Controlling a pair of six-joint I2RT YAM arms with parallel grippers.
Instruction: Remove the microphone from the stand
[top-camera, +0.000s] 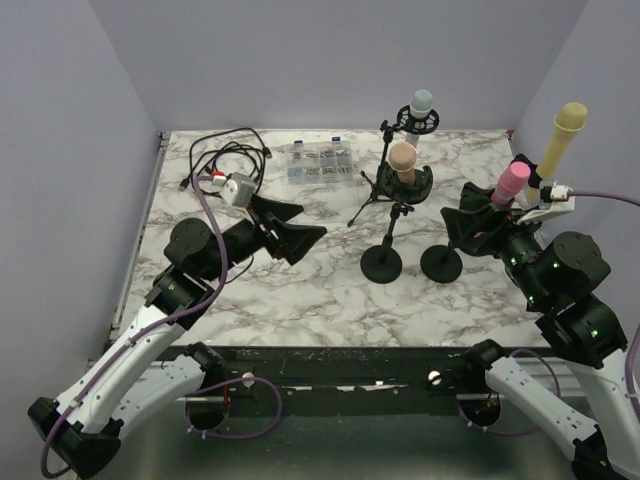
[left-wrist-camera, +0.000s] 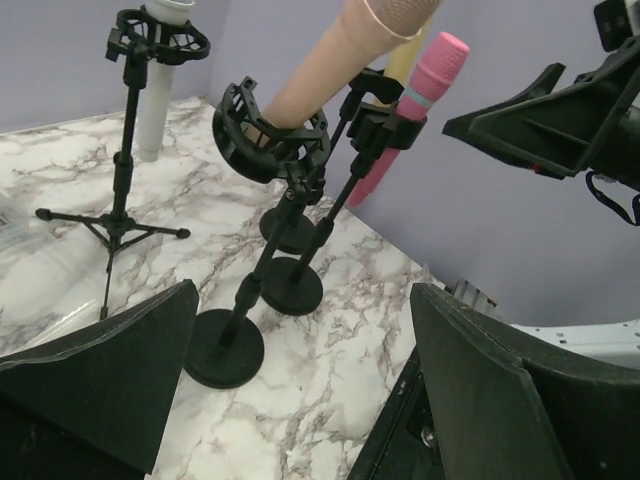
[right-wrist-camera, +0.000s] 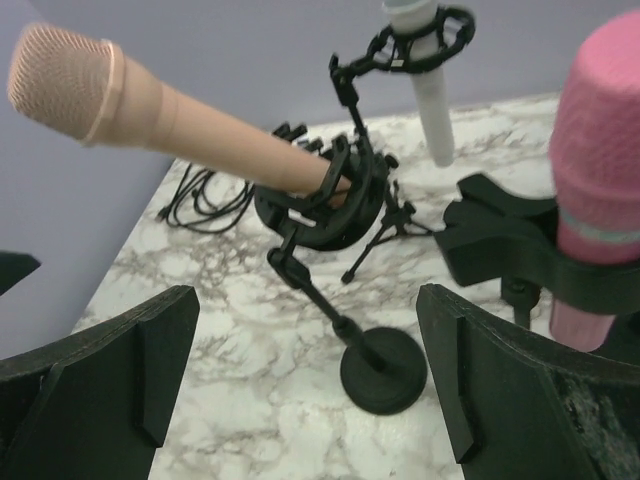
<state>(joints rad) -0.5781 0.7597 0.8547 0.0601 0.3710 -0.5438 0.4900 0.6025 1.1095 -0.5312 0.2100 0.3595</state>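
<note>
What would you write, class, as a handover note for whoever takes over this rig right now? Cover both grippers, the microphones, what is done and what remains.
Left gripper: open, empty, facing the stands.
Right gripper: open, empty, close beside the pink microphone.
Things: the peach microphone sits in its shock mount; the pink microphone sits in its clip.
Done: no microphone removed yet.
Left: grip a microphone and draw it out of its holder.
</note>
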